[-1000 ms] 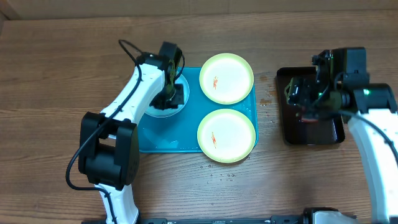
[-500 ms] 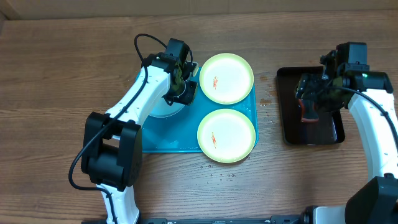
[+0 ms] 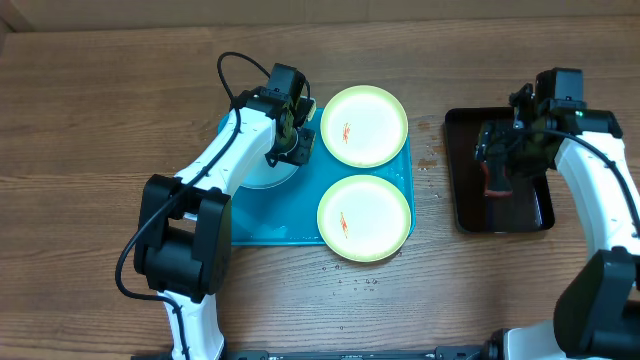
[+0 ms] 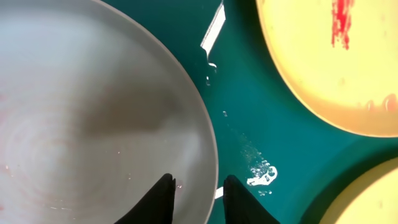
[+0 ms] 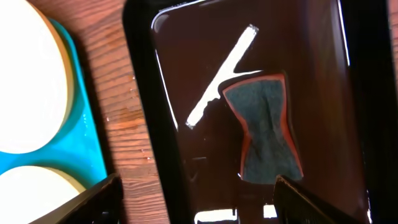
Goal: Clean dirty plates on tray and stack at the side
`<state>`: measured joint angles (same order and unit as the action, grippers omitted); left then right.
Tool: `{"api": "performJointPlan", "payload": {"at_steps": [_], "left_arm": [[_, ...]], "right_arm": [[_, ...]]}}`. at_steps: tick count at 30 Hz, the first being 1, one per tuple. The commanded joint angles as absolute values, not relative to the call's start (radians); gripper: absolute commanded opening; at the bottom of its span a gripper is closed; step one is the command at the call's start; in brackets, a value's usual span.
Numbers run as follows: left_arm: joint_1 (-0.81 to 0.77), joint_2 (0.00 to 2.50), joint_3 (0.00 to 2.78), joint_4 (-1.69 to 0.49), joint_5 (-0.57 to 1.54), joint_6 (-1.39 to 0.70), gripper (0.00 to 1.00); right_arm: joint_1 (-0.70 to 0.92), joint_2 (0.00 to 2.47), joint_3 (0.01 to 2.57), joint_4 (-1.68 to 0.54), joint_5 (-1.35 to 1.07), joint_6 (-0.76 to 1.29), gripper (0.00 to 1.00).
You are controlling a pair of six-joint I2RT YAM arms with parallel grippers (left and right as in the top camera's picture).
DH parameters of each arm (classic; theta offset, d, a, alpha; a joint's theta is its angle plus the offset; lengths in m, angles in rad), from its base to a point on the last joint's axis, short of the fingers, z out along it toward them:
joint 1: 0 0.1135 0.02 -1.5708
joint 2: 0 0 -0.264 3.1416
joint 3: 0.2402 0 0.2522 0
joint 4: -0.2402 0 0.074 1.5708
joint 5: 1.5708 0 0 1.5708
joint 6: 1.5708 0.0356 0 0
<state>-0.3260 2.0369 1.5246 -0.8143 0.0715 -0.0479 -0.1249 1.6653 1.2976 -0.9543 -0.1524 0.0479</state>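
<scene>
The wooden tabletop (image 3: pixel 100 100) carries the turquoise tray (image 3: pixel 300 228) at centre frame in the overhead view, and a narrower black tray (image 3: pixel 459 215) well apart at the right.

Three plates lie in the turquoise tray. The upper yellow-green plate (image 3: pixel 364 125) sits at its upper right corner. The lower yellow-green plate (image 3: pixel 364 218) lies just below it, overhanging the tray's bottom edge. Each has a small red-orange smear near its middle. The smaller whitish plate (image 3: pixel 255 175) lies in the left part of the tray, mostly under my left arm.

My left gripper (image 4: pixel 200 202) is down at that plate's right-hand edge. In the left wrist view the rim runs between my two dark fingers (image 4: pixel 163 200), one over the plate and one over the tray floor. I cannot tell whether they pinch the rim. Water droplets (image 4: pixel 261 174) glisten on the tray floor just beside them.

My right gripper (image 5: pixel 199 205) hangs over the black tray with its fingers spread wide and holding nothing. A dark sponge (image 5: pixel 264 130) with an orange edge lies flat in that wet, glossy tray, right of centre in the right wrist view.
</scene>
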Motion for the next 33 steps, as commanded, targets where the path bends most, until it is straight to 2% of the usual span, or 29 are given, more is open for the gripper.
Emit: {"api": "performJointPlan", "payload": {"at_steps": [1,5,7,17,25,33], "left_arm": [[-0.328,2.053,1.513,-0.810,0.038,-0.025,0.30],[-0.293,2.053,1.530,-0.820,-0.046,-0.024,0.31],[-0.259,2.053,1.554,-0.830,-0.056,0.001,0.37],[-0.076,2.053,1.611,-0.839,-0.052,0.293,0.35],[-0.053,2.054,1.591,-0.794,-0.035,0.439,0.34],[-0.044,2.068,1.587,-0.706,-0.070,0.473,0.33]], "right_arm": [[-0.136,1.667,1.321,-0.945,-0.150,0.033,0.79],[-0.136,1.667,1.321,-0.953,-0.150,0.034,0.79],[-0.136,1.667,1.321,-0.956,-0.151,0.034,0.79],[-0.136,1.667,1.321,-0.955,-0.176,0.033,0.80],[-0.136,1.667,1.321,-0.950,-0.181,0.033,0.80],[-0.136,1.667,1.321,-0.950,-0.181,0.033,0.80]]}}
